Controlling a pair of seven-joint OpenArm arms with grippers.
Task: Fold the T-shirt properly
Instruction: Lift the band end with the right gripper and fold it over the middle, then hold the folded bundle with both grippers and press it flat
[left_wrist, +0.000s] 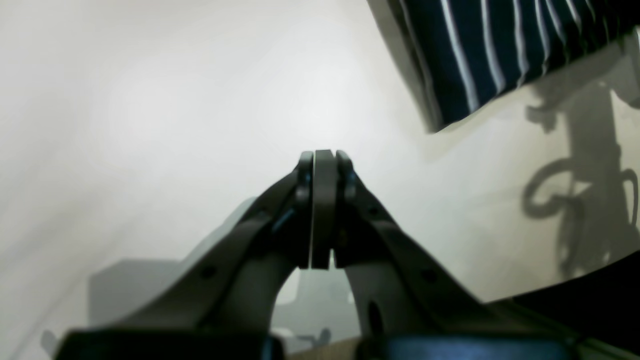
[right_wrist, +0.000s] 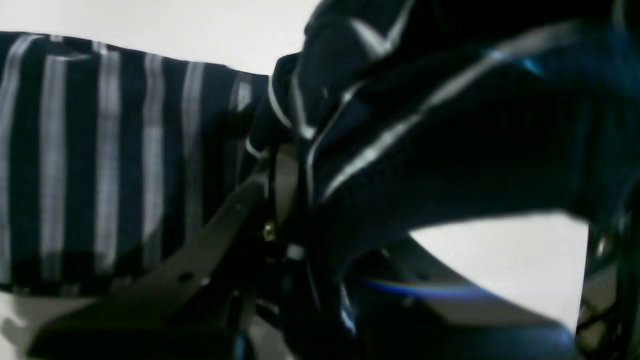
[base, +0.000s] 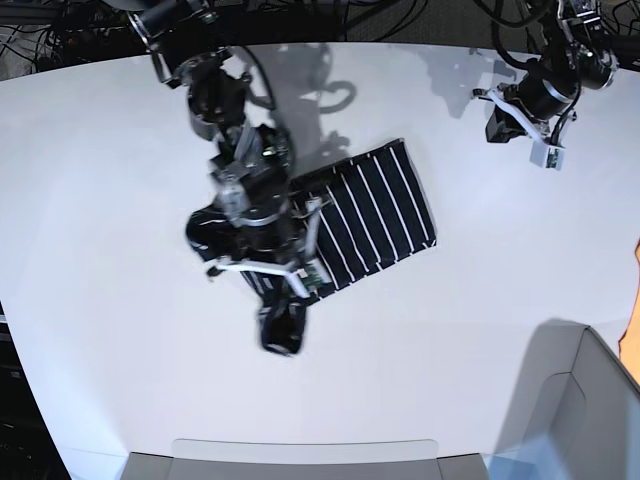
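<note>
Bunched navy folds of the T-shirt (right_wrist: 450, 150) fill the right wrist view, pinched by the right gripper (right_wrist: 292, 165) over the white table (base: 100, 250); its flat striped part lies mid-table, while the left gripper (left_wrist: 322, 165), pressed together, hangs well apart

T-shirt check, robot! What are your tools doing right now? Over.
Left tool shut, empty, clear of cloth. Right tool clamped on a bunched fold of the T-shirt. Shirt part folded, one end flat on the table. Nothing in the way.
</note>
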